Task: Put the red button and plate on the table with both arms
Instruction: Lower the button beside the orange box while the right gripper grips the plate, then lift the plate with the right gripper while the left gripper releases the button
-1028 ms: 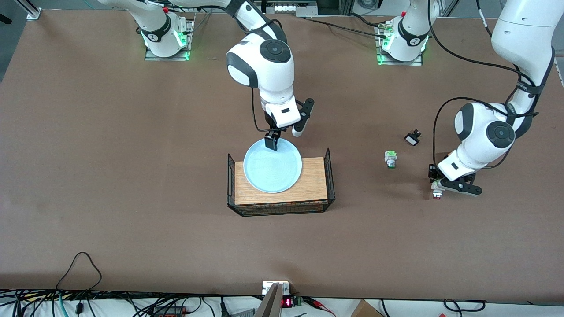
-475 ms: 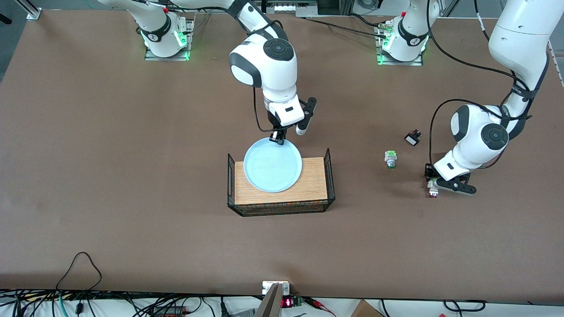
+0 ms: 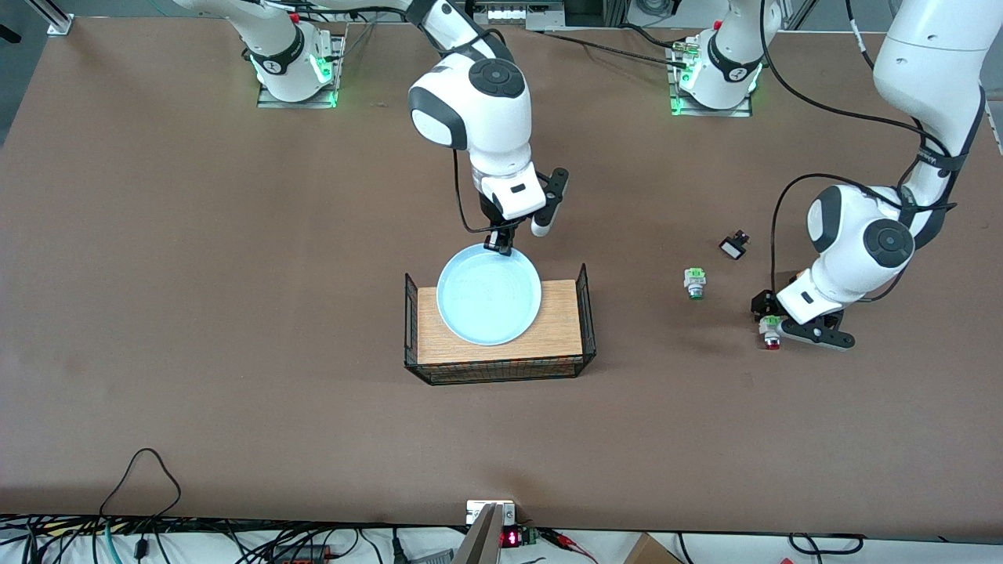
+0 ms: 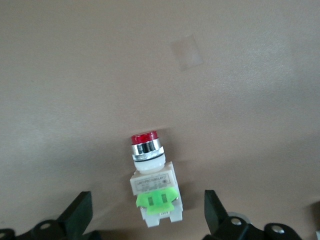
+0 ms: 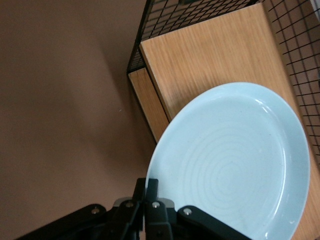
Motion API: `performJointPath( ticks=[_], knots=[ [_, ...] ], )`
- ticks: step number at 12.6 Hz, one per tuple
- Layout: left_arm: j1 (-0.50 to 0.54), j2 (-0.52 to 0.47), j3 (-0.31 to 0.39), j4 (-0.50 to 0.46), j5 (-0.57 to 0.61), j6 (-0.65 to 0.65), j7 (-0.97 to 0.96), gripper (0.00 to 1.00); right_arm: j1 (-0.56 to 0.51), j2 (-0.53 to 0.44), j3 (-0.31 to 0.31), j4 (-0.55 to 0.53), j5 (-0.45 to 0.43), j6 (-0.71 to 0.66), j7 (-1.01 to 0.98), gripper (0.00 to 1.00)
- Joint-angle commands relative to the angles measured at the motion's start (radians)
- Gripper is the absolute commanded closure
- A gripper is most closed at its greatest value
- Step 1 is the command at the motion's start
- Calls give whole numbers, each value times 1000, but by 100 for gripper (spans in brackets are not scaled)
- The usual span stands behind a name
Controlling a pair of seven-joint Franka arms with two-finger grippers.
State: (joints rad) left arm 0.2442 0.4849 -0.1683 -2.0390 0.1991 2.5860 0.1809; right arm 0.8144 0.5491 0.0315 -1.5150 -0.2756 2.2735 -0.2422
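Note:
The red button (image 4: 150, 187) lies on its side on the brown table (image 3: 235, 313) near the left arm's end, also seen in the front view (image 3: 772, 338). My left gripper (image 3: 770, 321) hangs low over it, open, with one finger on each side of the button's body and neither touching (image 4: 145, 215). The pale blue plate (image 3: 489, 296) is over the wood-topped wire rack (image 3: 560, 333), its rim overhanging the rack's edge nearest the robots. My right gripper (image 3: 499, 245) is shut on that rim (image 5: 152, 187), and the plate (image 5: 235, 160) tilts up at the gripped edge.
A green-capped switch (image 3: 694, 283) and a small black-and-white part (image 3: 733, 247) lie on the table between the rack and the left gripper. The rack has black wire walls at both ends (image 3: 583, 309). Cables run along the table edge nearest the camera.
My right gripper has risen a little with the plate's rim, and the plate has shifted slightly toward the left arm's end. My left hand has opened wider over the red button.

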Motion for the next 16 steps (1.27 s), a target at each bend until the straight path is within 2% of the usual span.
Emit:
performJointPath(
  ticks=[1,3,5,7,9,12,14,16],
  knots=[
    [1,-66,-37,61,-15,-175,2,0,12,-60,-8,24,12,-75,1,100],
    [-2,-88,-77,182,-15,-397,-53,0,9,-133,-10,25,67,-138,4,100],
    [-2,-86,-135,329,-15,-608,-95,0,8,-205,-10,24,70,-208,6,100],
    [-2,-86,-189,451,-15,-754,-135,0,2,-280,-16,13,70,-316,17,100],
    [-3,-86,-250,544,-15,-877,-208,0,-58,-333,-22,10,68,-426,6,100],
    [-3,-88,-339,669,-12,-1059,-317,0,-167,-347,-27,-4,64,-512,56,100],
    [-3,-88,-367,756,-10,-1139,-328,0,-265,-331,-27,-37,55,-519,150,100],
    [-2,-89,-373,786,-3,-1207,-327,0,-338,-286,-30,-53,49,-519,231,100]
  ],
)
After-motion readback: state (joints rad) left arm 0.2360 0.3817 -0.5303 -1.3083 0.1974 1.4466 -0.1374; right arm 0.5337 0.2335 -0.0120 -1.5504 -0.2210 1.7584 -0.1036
